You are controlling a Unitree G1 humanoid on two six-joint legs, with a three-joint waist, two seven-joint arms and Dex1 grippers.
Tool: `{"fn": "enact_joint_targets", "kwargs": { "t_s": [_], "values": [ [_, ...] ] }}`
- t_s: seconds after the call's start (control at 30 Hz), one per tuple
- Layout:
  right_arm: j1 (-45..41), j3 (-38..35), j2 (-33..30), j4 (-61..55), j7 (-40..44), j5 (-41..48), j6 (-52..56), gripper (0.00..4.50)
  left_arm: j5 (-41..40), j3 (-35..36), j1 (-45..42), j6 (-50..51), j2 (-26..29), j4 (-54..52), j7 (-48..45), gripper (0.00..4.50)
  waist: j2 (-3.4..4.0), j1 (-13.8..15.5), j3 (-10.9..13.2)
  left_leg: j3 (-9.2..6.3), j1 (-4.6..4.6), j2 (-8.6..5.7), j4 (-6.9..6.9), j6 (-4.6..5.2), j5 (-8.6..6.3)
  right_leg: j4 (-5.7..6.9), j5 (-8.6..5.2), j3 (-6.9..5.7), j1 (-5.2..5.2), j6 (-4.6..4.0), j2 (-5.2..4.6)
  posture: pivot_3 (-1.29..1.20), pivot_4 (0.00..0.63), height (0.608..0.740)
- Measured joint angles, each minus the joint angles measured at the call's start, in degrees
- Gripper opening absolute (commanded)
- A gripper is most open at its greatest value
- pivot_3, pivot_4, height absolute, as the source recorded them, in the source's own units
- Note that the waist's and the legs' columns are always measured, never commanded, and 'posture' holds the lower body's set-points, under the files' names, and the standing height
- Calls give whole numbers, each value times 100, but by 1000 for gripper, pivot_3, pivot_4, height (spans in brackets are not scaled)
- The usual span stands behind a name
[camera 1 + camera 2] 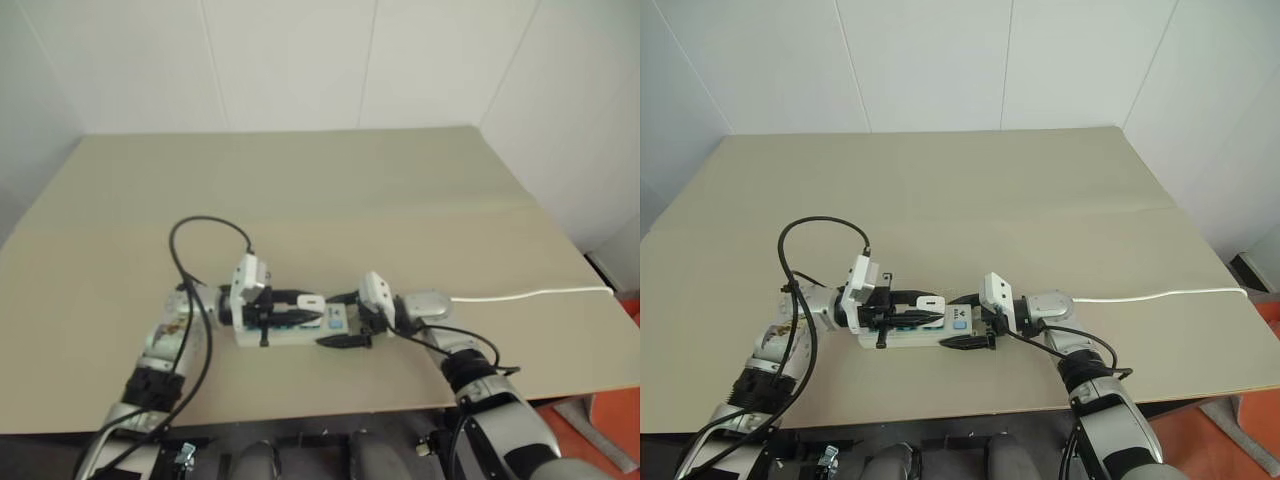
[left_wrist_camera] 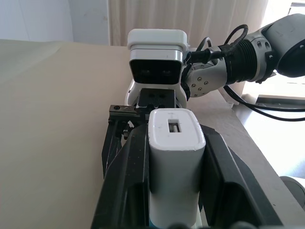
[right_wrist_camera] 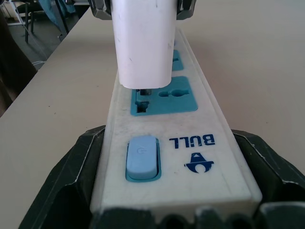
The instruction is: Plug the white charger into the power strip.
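The power strip (image 3: 167,143) lies on the table, a long white bar with blue sockets and a blue switch (image 3: 141,157). My right gripper (image 3: 167,136) is shut on its switch end, one black finger on each long side. My left gripper (image 2: 174,133) is shut on the white charger (image 2: 174,162) and holds it over the socket beside the switch. In the right wrist view the white charger (image 3: 143,43) stands a little above that socket's face, with a dark prong reaching down into a slot. In the left eye view the two grippers face each other over the power strip (image 1: 290,335).
The strip's thin white cord (image 1: 530,293) runs right across the tan table (image 1: 330,190) to its edge. A black cable (image 1: 200,230) loops up from my left arm. The table's front edge (image 1: 300,410) is close below the strip. White walls stand behind.
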Motion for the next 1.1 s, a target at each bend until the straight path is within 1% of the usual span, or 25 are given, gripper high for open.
{"fn": "enact_joint_targets", "kwargs": {
  "t_s": [0.2, 1.1],
  "values": [
    [1, 3, -2, -7, 2, 0, 0, 3446, 54, -9, -54, -101, -75, 92, 9, 1013, 0, 0, 0, 0, 0, 0, -5, 0, 0, -3, 0, 0, 0, 0, 0, 0, 150, 740],
    [11, 43, -13, -67, 0, 0, 9, 3446, 108, -45, 58, -92, -45, 115, -117, 1013, 0, -11, 0, 0, 3, 2, -28, 0, 0, -17, 0, 0, -1, 1, 0, 0, 150, 740]
  ]
}}
